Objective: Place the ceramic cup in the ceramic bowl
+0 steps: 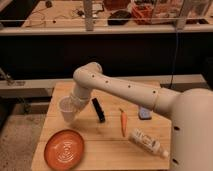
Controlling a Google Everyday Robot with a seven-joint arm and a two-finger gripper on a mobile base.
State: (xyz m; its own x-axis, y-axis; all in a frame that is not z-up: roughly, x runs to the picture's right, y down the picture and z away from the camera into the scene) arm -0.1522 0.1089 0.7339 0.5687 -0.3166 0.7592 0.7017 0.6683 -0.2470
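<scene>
One ceramic cup (65,111), gripped by the tool (73,105), hangs just behind one ceramic bowl (65,149).

Tool (75,103) gripping tilted ceramic cup (66,110), ceramic bowl (64,149) near, not touching

On the wooden table (107,156): black bar-like item (98,110), orange carrot (123,123), white bottle (146,142), perhaps a small grey packet (144,113).

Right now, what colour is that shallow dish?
The dish is orange-red with pale centre rings (camera view). The gripper is at the white cup.
</scene>
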